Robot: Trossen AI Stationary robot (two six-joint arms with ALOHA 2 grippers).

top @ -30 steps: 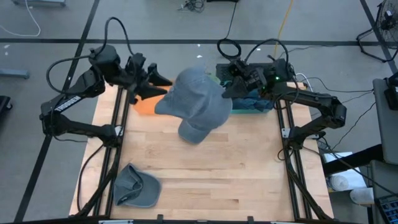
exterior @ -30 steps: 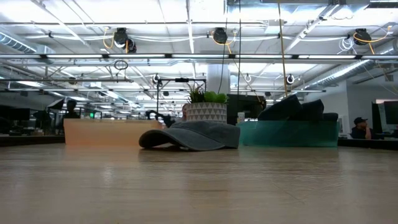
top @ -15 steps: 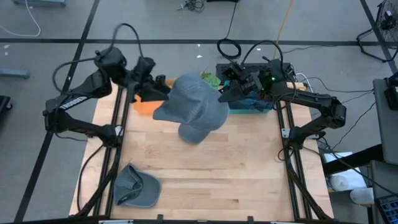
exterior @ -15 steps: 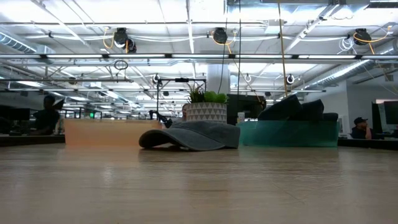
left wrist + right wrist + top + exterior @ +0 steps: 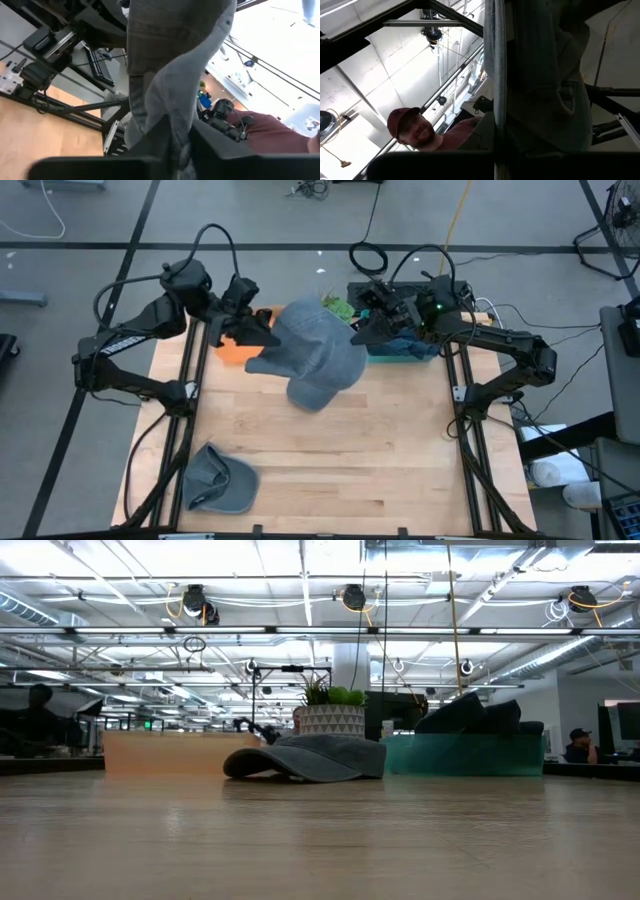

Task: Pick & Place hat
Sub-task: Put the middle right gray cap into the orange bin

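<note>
So the left pincer point(image 5: 262, 330) is pinched together on the left edge of the grey hat point(image 5: 312, 348), which hangs above the back of the tabletop point(image 5: 330, 450) between the two arms. Over on the right, the right pincer point(image 5: 357, 330) is clamped on the hat's opposite edge.

My take: move both arms in step and keep the fabric taut. If one side lags, the cloth probably sags or slips.

The left wrist view shows folded fabric bunched right between the fingers point(image 5: 160, 145), which the high view can't show. Only the high view shows the second cap point(image 5: 222, 480) at the front left corner. The low view shows another hat lying flat.
</note>
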